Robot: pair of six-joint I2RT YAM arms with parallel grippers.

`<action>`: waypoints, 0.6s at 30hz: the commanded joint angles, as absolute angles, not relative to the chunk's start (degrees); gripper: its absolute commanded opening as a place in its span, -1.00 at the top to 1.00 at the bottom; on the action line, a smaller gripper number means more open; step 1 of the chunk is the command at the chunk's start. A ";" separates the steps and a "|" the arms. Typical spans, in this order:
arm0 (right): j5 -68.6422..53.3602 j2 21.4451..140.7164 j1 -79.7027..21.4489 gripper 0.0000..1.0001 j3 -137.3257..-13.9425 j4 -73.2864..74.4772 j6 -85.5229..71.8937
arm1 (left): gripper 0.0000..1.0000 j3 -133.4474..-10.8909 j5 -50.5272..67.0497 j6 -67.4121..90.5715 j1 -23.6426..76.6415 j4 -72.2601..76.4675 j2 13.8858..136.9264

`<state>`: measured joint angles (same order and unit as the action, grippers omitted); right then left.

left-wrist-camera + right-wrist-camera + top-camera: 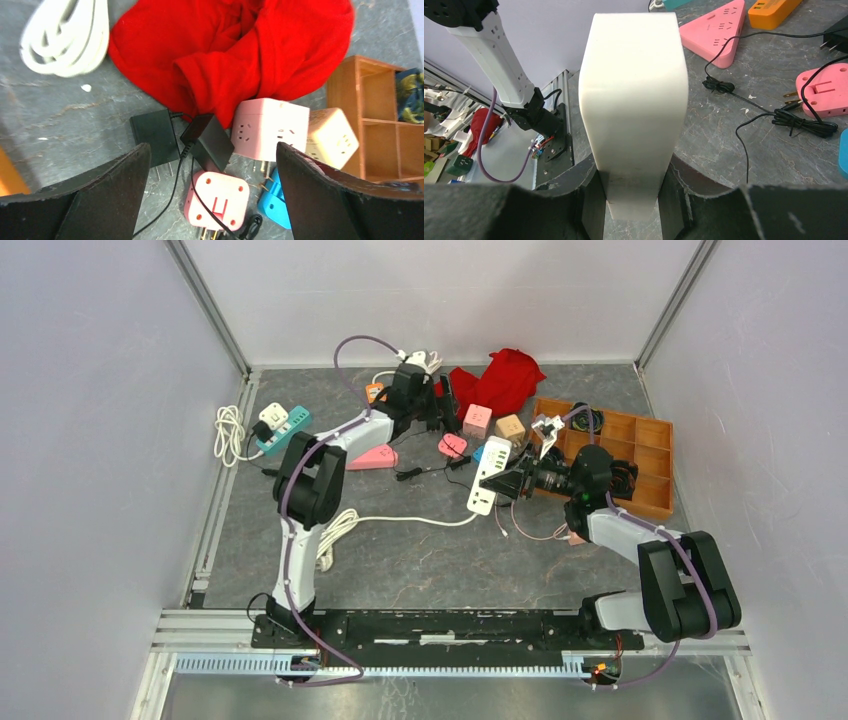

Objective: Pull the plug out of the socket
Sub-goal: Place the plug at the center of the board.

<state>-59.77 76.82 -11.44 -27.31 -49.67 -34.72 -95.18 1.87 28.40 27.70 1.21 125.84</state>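
My right gripper [633, 195] is shut on one end of the white power strip [634, 100], the socket, which is held up above mid-table [486, 476] with its white cord trailing left. A black plug [207, 142] with a thin black cable leans against the red cloth and a pink cube socket, apart from the strip. My left gripper [211, 150] hovers just above it, wide open, with nothing between its fingers [115, 185]. In the top view that gripper [438, 408] is at the back of the table.
Another black adapter [155, 137] lies flat left of the plug. A pink square adapter [216, 200] and a blue one [272, 202] sit below. A red cloth [500, 375], wooden tray [640, 455], pink triangular strip [372, 457] and teal strip [283, 428] are around.
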 commanded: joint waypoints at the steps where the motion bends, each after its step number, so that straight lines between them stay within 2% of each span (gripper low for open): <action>1: -61.04 76.76 -11.03 1.00 -30.37 -53.50 -34.94 | -0.99 -97.47 0.16 20.19 27.42 0.32 114.43; 7: -61.76 76.73 -10.92 1.00 -30.76 -53.35 -34.48 | -0.99 -92.05 -4.53 14.49 27.42 -2.59 101.85; 12: -62.37 75.56 -10.96 1.00 -31.83 -50.83 -31.55 | -0.99 -77.60 -4.57 16.12 27.43 4.39 85.90; 18: -62.98 74.58 -10.95 1.00 -32.72 -49.05 -30.48 | -0.99 -52.62 14.64 27.23 27.42 20.44 64.77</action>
<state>-61.60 76.62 -11.14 -29.78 -48.21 -32.16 -64.62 1.96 19.49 27.40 9.39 72.36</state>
